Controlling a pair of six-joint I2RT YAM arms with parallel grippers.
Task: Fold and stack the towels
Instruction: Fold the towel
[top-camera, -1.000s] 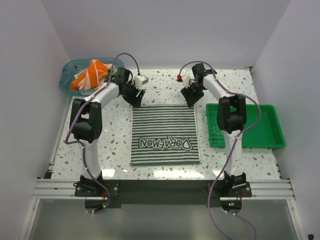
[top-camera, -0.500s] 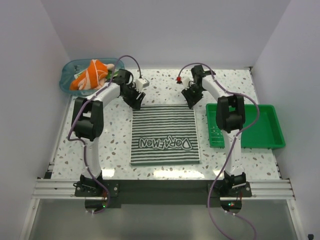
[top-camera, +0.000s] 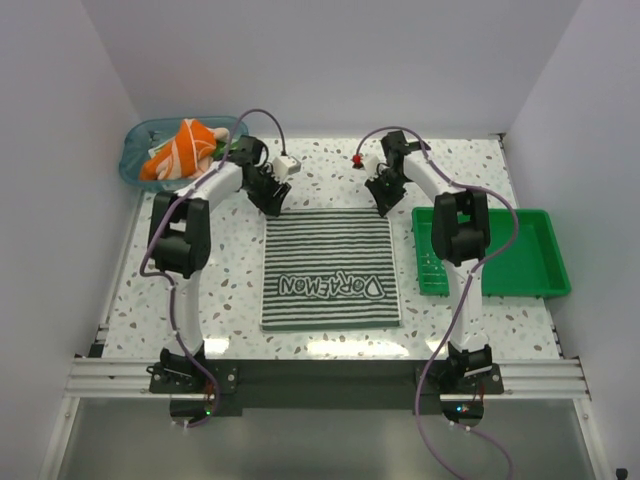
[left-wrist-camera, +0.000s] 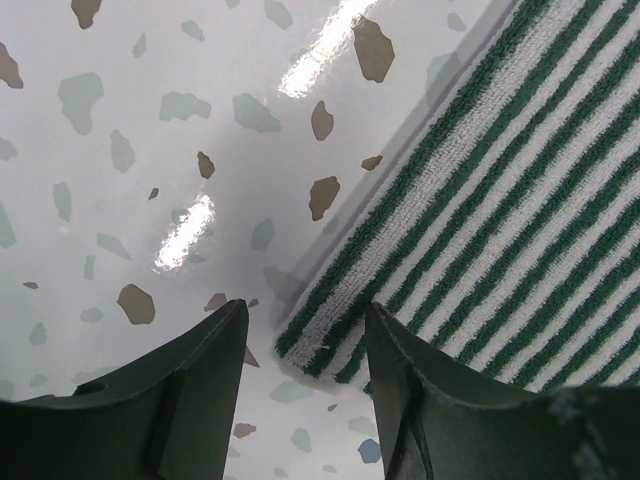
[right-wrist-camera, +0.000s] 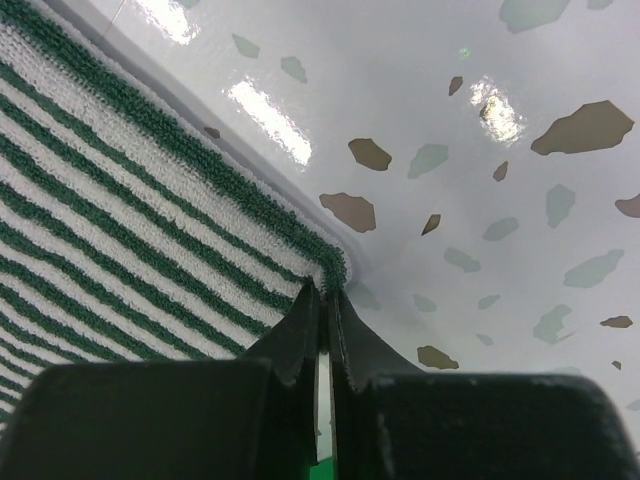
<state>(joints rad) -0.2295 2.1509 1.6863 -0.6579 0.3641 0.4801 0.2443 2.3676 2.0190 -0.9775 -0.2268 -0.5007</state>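
Here, your right gripper (right-wrist-camera: 325, 290) pinches the towel (top-camera: 330, 260) at its far corner, left gripper (left-wrist-camera: 305, 310) open, empty; lifting now could skew it.

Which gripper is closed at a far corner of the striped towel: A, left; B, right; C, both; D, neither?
B: the right gripper has its fingers pressed together at a corner of the striped towel, while the left gripper stands open astride the other corner.
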